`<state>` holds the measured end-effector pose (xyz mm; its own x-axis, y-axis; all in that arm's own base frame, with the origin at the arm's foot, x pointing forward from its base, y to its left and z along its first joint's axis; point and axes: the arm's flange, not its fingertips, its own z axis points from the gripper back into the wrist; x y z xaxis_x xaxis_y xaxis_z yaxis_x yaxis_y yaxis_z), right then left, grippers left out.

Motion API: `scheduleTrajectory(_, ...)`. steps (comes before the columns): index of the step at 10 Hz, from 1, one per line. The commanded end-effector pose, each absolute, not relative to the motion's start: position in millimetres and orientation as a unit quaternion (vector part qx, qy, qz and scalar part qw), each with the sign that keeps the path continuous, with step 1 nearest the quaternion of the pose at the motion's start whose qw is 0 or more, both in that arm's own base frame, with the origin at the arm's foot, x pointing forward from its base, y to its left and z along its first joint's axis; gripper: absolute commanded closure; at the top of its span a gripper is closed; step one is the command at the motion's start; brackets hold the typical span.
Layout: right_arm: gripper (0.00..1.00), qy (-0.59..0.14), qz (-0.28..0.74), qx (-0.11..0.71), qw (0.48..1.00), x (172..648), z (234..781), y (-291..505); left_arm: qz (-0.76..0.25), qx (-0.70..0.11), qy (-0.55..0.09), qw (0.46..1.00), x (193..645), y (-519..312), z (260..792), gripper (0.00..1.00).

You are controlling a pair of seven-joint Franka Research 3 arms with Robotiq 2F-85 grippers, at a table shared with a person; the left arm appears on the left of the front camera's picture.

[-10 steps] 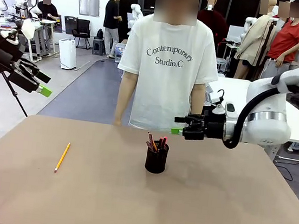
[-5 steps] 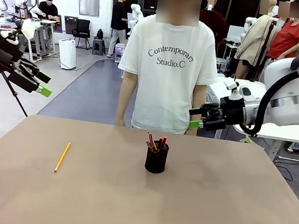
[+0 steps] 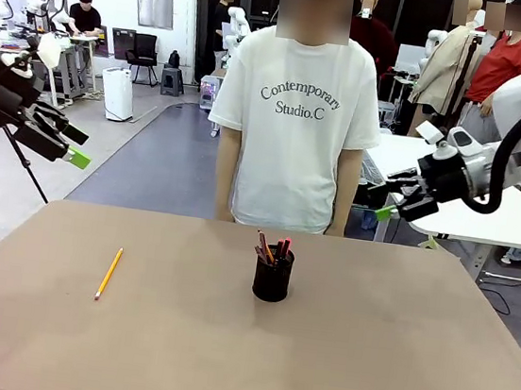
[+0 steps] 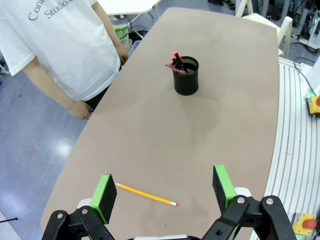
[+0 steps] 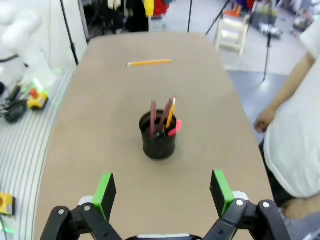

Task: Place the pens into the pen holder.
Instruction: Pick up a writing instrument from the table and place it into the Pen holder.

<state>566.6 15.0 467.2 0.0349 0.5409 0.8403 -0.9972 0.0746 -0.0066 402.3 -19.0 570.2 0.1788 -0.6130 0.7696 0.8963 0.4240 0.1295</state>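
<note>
The right end effector [image 3: 391,203], open and empty, has drawn back up and right of the pen holder [image 3: 272,280], now holding pens [image 3: 271,247]. A yellow pencil [image 3: 109,273] lies well left of it, likely next for the open left end effector [image 3: 74,147].

The table [image 3: 392,363] is smooth matt brown, the pen holder [image 3: 271,284] matt black.

Open left end effector [image 4: 164,192] at frame bottom, yellow pencil [image 4: 146,194] between its fingers on the surface [image 4: 150,135], black pen holder [image 4: 186,76] holding pens upper centre, person upper left
</note>
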Motion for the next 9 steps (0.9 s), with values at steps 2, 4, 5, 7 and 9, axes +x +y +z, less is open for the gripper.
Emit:
scheduleTrajectory(2,0.00,-0.307,0.611,0.291,0.669,566.9,482.5,-5.4,-0.505,-0.181,-0.391,0.748,402.2,-17.1,571.1,0.00)
scheduleTrajectory(4,0.00,-0.292,0.615,0.269,0.681,559.1,486.5,-16.7,-0.505,-0.181,-0.391,0.748,402.2,-17.1,571.1,0.00)
scheduleTrajectory(5,0.00,-0.292,0.617,0.261,0.682,562.7,490.5,-18.0,-0.505,-0.181,-0.391,0.748,402.2,-17.1,571.1,0.00)
scheduleTrajectory(7,0.00,-0.303,0.623,0.270,0.669,561.9,482.6,-20.0,-0.505,-0.181,-0.391,0.748,402.2,-17.1,571.1,0.00)
scheduleTrajectory(9,0.00,-0.303,0.623,0.270,0.669,561.9,482.6,-20.0,-0.505,-0.181,-0.391,0.748,402.2,-17.1,571.1,0.00)
